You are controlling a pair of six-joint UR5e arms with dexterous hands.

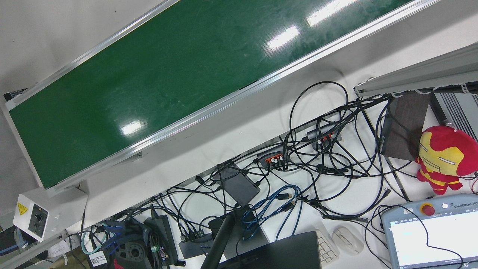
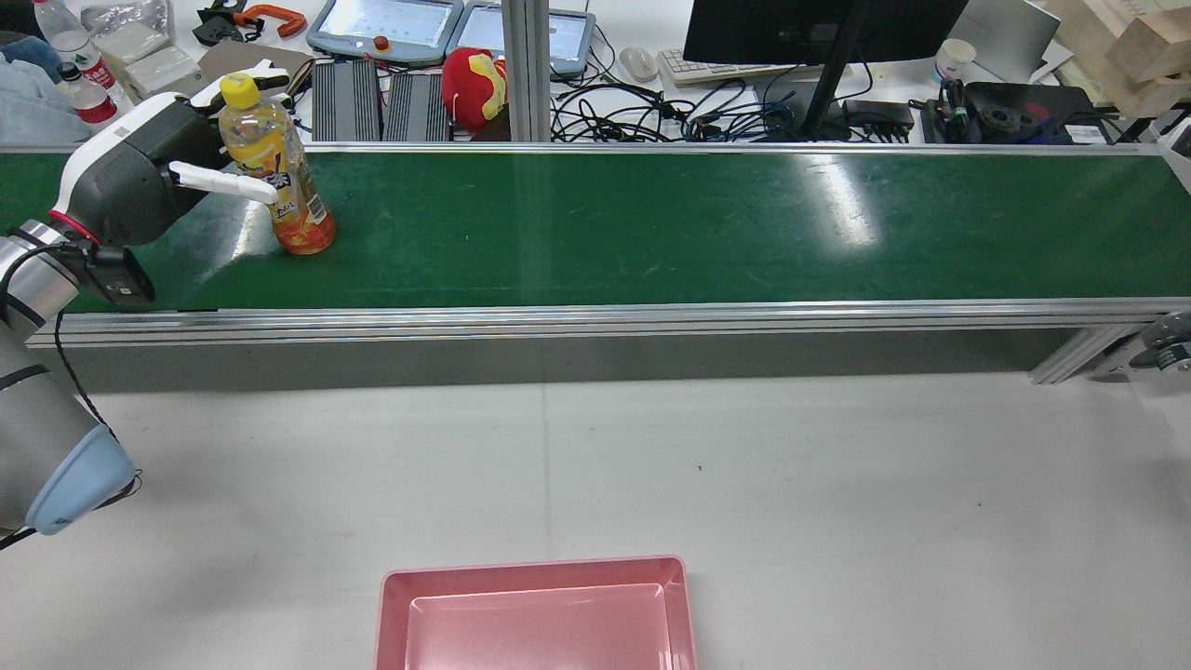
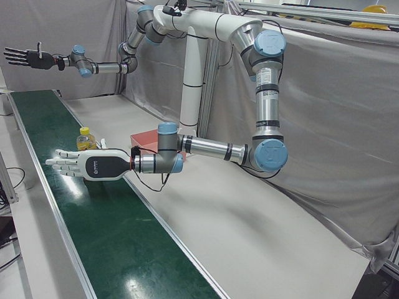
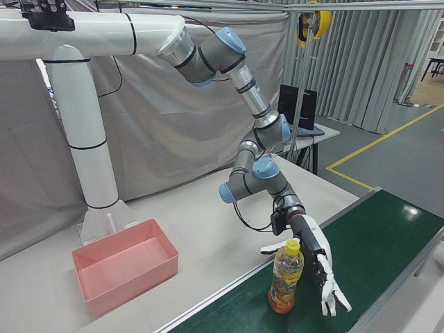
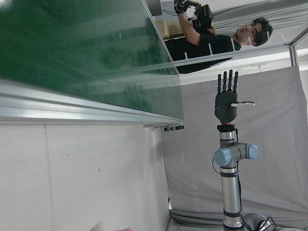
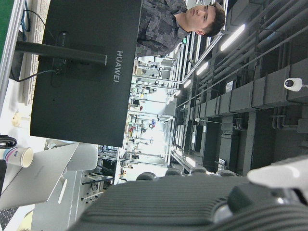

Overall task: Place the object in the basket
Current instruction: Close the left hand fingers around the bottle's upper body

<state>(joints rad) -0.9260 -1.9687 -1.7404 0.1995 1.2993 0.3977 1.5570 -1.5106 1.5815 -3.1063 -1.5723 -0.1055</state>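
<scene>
A clear bottle of orange drink with a yellow cap (image 2: 274, 181) stands upright on the green conveyor belt (image 2: 651, 223) near its left end. It also shows in the right-front view (image 4: 286, 281) and the left-front view (image 3: 86, 138). My left hand (image 2: 140, 177) is open right beside it, with its fingers stretched past the bottle on one side and the thumb on the other; it does not grip the bottle. The pink basket (image 2: 535, 614) lies empty on the white table at the near edge. My right hand (image 3: 28, 58) is open and empty, held high at the belt's far end.
Beyond the belt lies a desk with cables (image 2: 651, 102), a monitor (image 2: 819, 28), teach pendants (image 2: 386, 23) and a red plush toy (image 2: 475, 79). The belt's aluminium rail (image 2: 595, 321) separates the belt from the white table. A person (image 5: 211, 41) stands past the belt.
</scene>
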